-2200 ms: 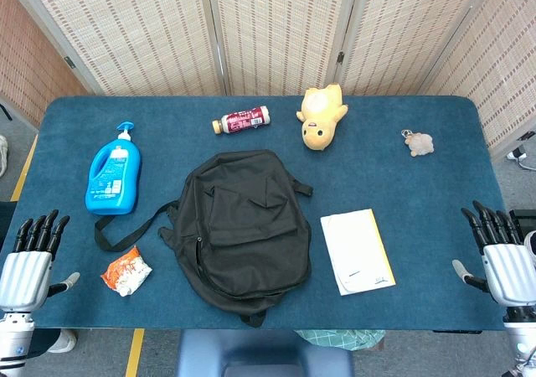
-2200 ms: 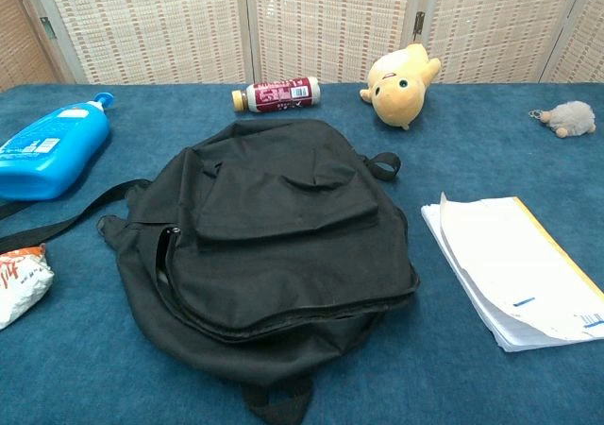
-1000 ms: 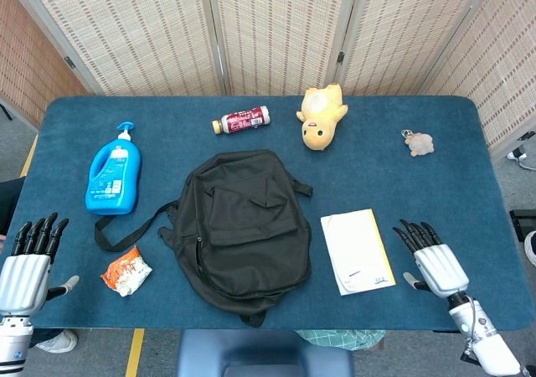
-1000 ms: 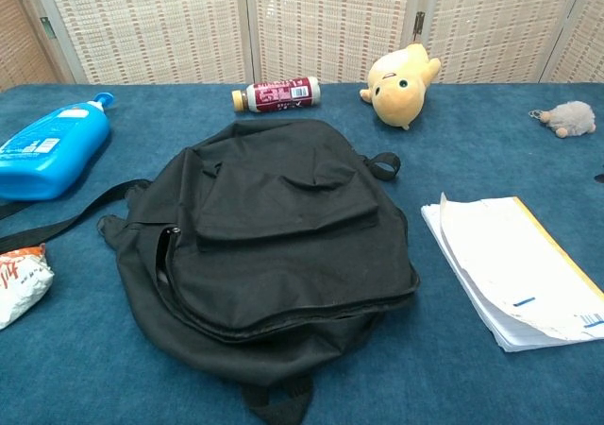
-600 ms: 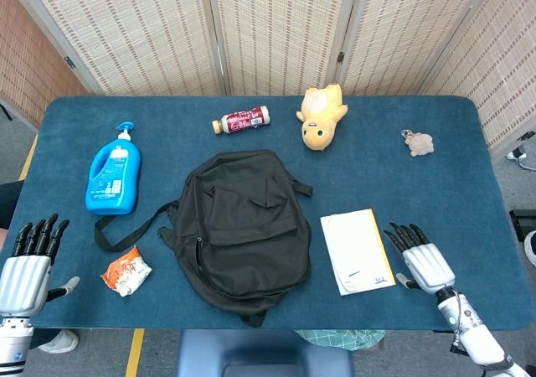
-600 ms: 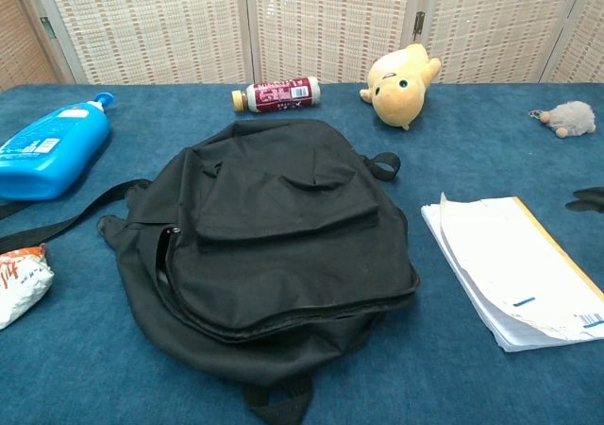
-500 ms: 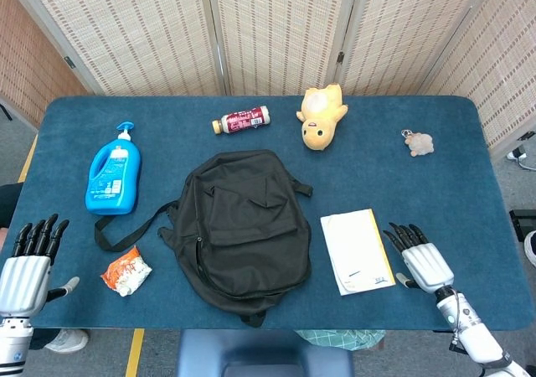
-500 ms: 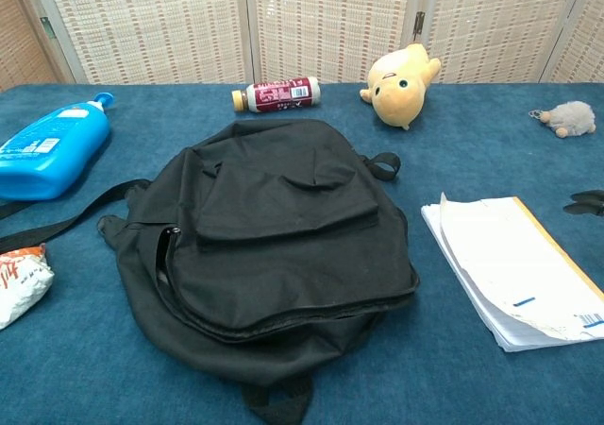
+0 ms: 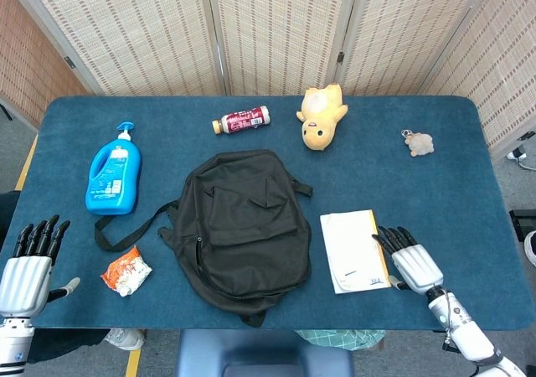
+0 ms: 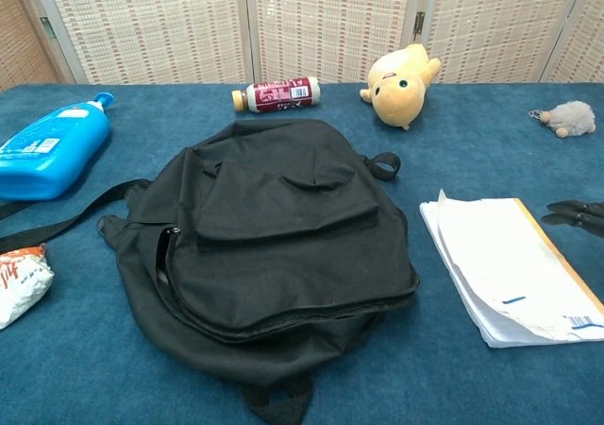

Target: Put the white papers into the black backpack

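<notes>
Touching papers [image 9: 353, 250] — right hand [image 9: 414, 265], fingers spread

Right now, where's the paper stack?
Head view: the white papers lie flat, right of the black backpack, with the right hand at their right edge.

Your right hand [image 9: 412, 263] sits at the right edge of the white papers [image 9: 355, 250], fingers spread, with open blue table [image 9: 452, 184] behind and beside it. Between the papers and the black backpack [image 9: 243, 226] there's only a narrow strip of cloth, so that side is tight. The yellow plush [image 9: 321, 116] and the red bottle [image 9: 241, 121] lie well back, clear of your path. Over on the left, your left hand [image 9: 29, 264] is at the table's near corner; the snack packet [image 9: 126, 271] and the backpack strap [image 9: 126, 229] lie between it and the bag, the blue bottle [image 9: 113, 174] further back.
</notes>
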`<state>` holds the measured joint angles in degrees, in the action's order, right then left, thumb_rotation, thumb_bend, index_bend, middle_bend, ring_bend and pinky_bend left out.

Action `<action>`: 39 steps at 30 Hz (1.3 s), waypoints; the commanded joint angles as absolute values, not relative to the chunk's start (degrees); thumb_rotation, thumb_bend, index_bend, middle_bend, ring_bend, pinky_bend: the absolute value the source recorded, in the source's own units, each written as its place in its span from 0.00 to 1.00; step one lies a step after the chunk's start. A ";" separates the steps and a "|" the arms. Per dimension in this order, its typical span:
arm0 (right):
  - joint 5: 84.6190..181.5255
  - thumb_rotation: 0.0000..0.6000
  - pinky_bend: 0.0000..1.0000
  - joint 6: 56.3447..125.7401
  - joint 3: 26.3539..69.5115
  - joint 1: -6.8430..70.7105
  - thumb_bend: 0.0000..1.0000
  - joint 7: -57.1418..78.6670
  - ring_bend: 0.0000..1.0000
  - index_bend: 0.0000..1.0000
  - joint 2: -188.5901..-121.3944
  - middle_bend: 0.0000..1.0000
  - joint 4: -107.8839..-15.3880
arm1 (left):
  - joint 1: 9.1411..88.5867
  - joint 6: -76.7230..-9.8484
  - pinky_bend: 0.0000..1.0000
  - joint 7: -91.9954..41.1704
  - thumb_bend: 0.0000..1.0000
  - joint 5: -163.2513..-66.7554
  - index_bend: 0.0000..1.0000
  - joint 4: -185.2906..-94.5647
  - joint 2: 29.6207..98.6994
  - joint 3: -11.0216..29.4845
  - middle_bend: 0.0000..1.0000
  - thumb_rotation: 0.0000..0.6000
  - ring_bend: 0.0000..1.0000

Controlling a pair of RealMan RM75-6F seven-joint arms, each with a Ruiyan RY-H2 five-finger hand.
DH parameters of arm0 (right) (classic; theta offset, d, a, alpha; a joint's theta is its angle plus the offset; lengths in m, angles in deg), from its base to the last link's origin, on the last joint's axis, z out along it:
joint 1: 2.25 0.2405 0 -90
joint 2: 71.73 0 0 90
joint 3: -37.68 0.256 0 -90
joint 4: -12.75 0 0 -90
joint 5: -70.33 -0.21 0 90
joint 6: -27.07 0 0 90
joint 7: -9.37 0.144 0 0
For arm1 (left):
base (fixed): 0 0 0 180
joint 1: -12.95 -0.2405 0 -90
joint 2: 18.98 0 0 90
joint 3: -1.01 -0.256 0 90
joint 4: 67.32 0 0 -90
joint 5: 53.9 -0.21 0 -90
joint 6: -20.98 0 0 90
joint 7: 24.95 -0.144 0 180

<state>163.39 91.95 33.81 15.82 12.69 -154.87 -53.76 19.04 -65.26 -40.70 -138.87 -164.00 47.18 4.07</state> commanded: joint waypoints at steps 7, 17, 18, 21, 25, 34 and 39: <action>166.56 1.00 0.00 93.77 32.37 16.78 0.30 9.84 0.03 0.00 -154.63 0.01 -58.44 | 18.79 -65.19 0.00 -40.32 0.12 -138.61 0.06 -163.58 47.32 3.89 0.06 1.00 0.05; 170.19 1.00 0.00 100.82 32.06 16.20 0.30 11.57 0.07 0.00 -154.57 0.05 -51.17 | 18.91 -65.30 0.00 -39.87 0.12 -139.38 0.06 -163.65 47.38 3.83 0.06 1.00 0.05; 170.42 1.00 0.00 101.20 31.86 16.11 0.30 12.30 0.08 0.00 -154.86 0.05 -49.85 | 18.94 -65.24 0.00 -39.86 0.12 -139.46 0.06 -163.74 47.38 3.79 0.06 1.00 0.05; 171.18 1.00 0.00 102.68 31.28 15.71 0.30 14.16 0.08 0.00 -156.32 0.06 -44.89 | 18.92 -65.27 0.00 -39.74 0.12 -139.70 0.06 -164.08 47.38 3.67 0.06 1.00 0.05; 171.22 1.00 0.00 104.27 31.30 15.21 0.30 16.35 0.09 0.01 -158.81 0.07 -40.18 | 18.90 -65.08 0.00 -39.63 0.12 -139.71 0.06 -164.60 47.14 3.54 0.06 1.00 0.05; 172.32 1.00 0.00 105.87 29.84 14.60 0.30 19.59 0.09 0.02 -163.27 0.07 -32.71 | 18.83 -64.95 0.00 -39.20 0.12 -140.07 0.06 -165.73 46.48 3.26 0.06 1.00 0.05; 172.58 1.00 0.00 106.39 29.37 14.50 0.31 21.03 0.09 0.02 -165.03 0.07 -30.00 | 18.86 -64.84 0.00 -39.20 0.12 -140.20 0.06 -166.21 46.31 3.20 0.06 1.00 0.05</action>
<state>172.45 106.18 29.57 14.56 20.64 -164.62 -30.46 18.86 -64.84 -39.21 -140.19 -166.21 46.31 3.20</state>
